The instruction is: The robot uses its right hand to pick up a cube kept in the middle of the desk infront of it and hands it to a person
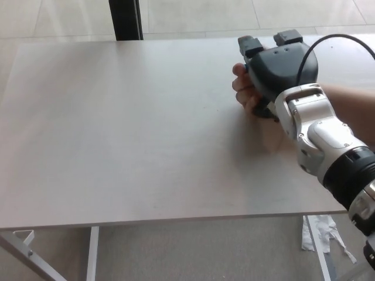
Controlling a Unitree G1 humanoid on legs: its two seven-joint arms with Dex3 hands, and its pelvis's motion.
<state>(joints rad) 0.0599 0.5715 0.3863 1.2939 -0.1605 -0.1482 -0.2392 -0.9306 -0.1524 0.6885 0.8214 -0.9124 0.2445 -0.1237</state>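
We see the right hand (280, 69) over the desk (129, 129), fingers apart. A person's hand (245, 88) is curled closed right beneath it.

The cube itself cannot be seen. At the far right of the pale desk (117, 129), a person's hand (243, 89) is curled into a fist, knuckles to the left, pressed against the black right hand (280, 67).

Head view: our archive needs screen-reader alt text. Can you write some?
The robot's right hand hovers over a person's curled hand at the far right of a pale desk. No cube is visible. Tiled floor lies beyond.
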